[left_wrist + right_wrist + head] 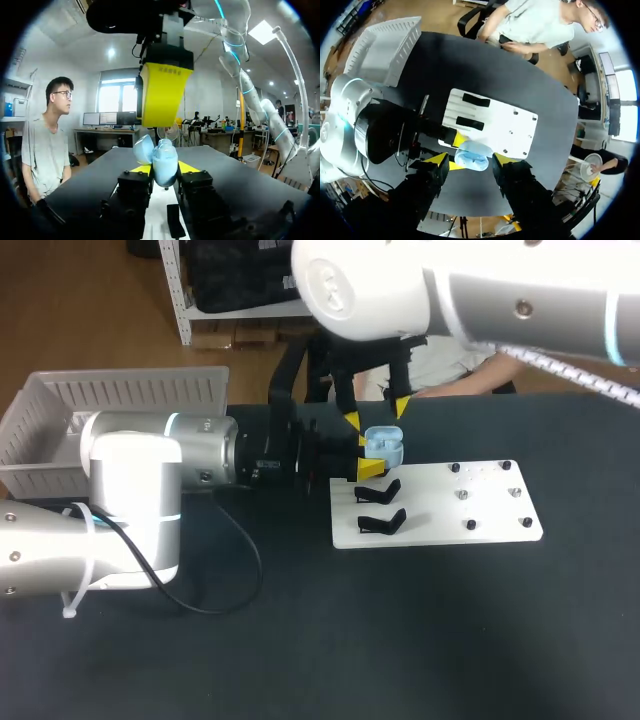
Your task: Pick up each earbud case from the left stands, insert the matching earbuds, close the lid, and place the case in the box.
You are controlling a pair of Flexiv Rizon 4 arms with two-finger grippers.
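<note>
Your left gripper [164, 168] sits closest in its own wrist view, pinching the light blue earbud case [165, 159] from two sides. The case's lid [143, 149] looks swung open beside the body.

In the head view the left arm comes in level from the left edge of the bench [400, 640]. It holds the case in the air over the back left corner of the white plate [430, 510], just above the two black stands [380, 490], which are both bare.

The relation that matters is vertical: the case lies straight below your right gripper [471, 161]. That gripper comes down from above with its fingers spread. In its wrist view the case sits centred in the gap, its longer side running from one finger towards the other. Neither right finger seems to press on it, and from the left wrist view the tips hang just above the lid. The right gripper's opening runs crosswise to the left gripper's pinch, so the two should not foul each other.

I cannot make out any earbud in the right gripper, but there are earbuds in the case. My judgement is that the case is being presented for the right arm to work on, so the right arm is the nearer one for closing it.

The box [140, 390] stands at the back left corner of the bench, well apart from the case.
</note>
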